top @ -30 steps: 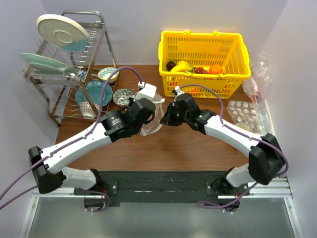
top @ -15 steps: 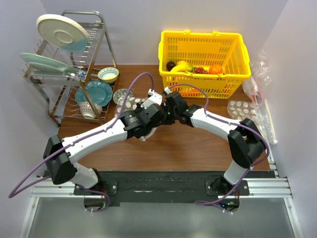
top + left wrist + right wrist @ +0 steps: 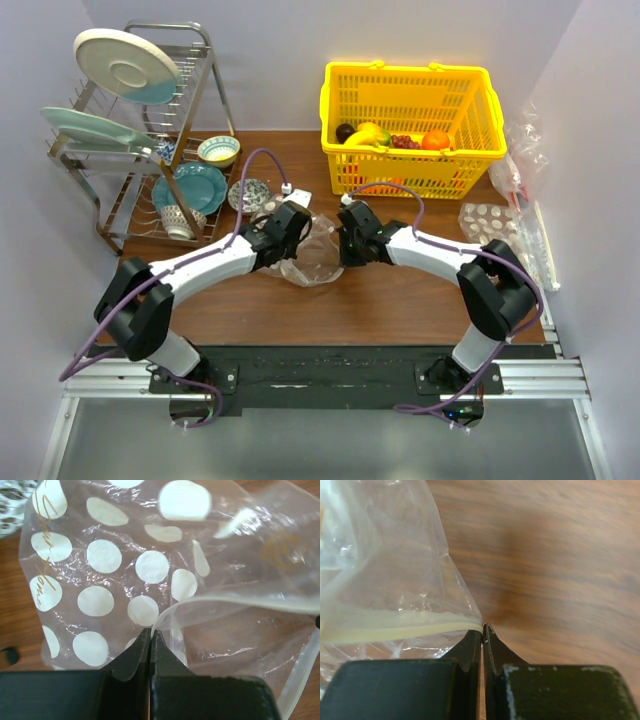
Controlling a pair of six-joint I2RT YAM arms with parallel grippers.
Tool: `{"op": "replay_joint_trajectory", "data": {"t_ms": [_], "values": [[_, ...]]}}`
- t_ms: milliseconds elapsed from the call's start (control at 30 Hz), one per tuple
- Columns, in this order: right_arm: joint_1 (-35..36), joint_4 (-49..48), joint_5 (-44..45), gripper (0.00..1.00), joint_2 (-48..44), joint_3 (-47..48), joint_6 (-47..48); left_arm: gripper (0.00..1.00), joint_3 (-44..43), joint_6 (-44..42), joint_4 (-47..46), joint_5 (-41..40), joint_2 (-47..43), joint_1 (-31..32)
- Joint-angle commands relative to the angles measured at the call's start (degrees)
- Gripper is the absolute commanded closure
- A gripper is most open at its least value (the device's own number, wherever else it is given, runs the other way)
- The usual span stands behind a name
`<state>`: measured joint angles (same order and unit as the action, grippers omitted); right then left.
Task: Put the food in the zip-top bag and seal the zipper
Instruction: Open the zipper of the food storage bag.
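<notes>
The zip-top bag [image 3: 318, 256], clear with white dots, lies crumpled on the table between my two grippers. My left gripper [image 3: 297, 233] is shut on the zipper [image 3: 240, 600] at the bag's left side, and the pale strip runs out of the closed left gripper [image 3: 151, 630]. My right gripper [image 3: 345, 249] is shut at the bag's right corner. There the zipper [image 3: 395, 625] ends at the tip of the right gripper [image 3: 482, 628]. The bag's mouth gapes between them. The food, with a yellow banana bunch [image 3: 368, 133], lies in the yellow basket [image 3: 410, 172] behind.
Red grapes [image 3: 404, 141], a round orange [image 3: 436, 140] and a dark fruit [image 3: 344, 131] share the basket. A dish rack [image 3: 140, 150] with plates, a teal plate [image 3: 190, 187] and small bowls [image 3: 248, 192] stand at the left. Another clear zip-top bag with white dots and crumpled plastic [image 3: 520, 150] lie at the right.
Both arms have swung about and settled lower. The right gripper opened briefly and shut again at the bag's right corner. The bag now hangs between the two grippers.
</notes>
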<state>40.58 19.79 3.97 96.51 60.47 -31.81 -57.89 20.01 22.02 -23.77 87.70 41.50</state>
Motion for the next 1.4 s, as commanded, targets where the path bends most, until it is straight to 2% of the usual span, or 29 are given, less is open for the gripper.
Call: {"op": "replay_joint_trajectory", "data": {"t_ms": [0,167,267,400,600,700,733,833,933,1100,1200,1367], "values": [[-0.06,3.32,8.15,1.00,-2.56,-0.79,2.37,1.00,2.07,3.10,-8.48,7.68,4.57,-2.65],[-0.15,6.49,13.87,1.00,-2.46,0.09,3.07,1.00,1.99,5.22,-8.49,6.37,5.20,-3.00],[-0.15,4.38,9.77,1.00,-4.13,-0.53,4.21,1.00,-1.43,3.64,-5.77,7.76,3.36,-2.91],[-0.23,0.87,2.13,0.84,-7.55,-0.62,4.83,1.00,-9.85,1.79,1.60,10.14,0.99,-2.65],[-0.23,-2.65,-9.66,0.70,-10.64,0.88,5.71,1.00,-15.50,-1.02,7.33,12.17,-1.83,-2.56],[-0.15,-2.83,-12.14,0.65,-11.69,1.67,5.62,1.00,-18.22,-3.21,10.58,11.21,-2.71,-2.56],[-0.15,-3.09,-12.75,0.60,-12.22,1.67,5.45,1.00,-18.83,-3.74,11.46,10.51,-2.88,-2.47],[-0.23,-5.45,-13.19,0.55,-12.49,1.23,3.34,1.00,-21.12,-5.33,15.59,6.12,-4.81,-2.38],[-0.15,-8.44,-15.03,0.55,-10.21,2.19,0.62,1.00,-22.18,-6.47,18.58,0.76,-8.85,-2.12],[0.29,-15.38,-21.98,0.58,-2.57,6.15,-5.44,1.00,-23.32,-6.48,23.59,-3.21,-14.83,-2.21],[1.17,-13.74,-23.39,0.60,1.83,9.92,-5.89,1.00,-23.68,-5.86,25.79,-5.41,-16.51,-2.21],[1.52,-11.97,-23.30,0.59,4.30,11.08,-4.49,1.00,-18.76,-5.77,21.94,-4.80,-18.00,-2.12]]}}
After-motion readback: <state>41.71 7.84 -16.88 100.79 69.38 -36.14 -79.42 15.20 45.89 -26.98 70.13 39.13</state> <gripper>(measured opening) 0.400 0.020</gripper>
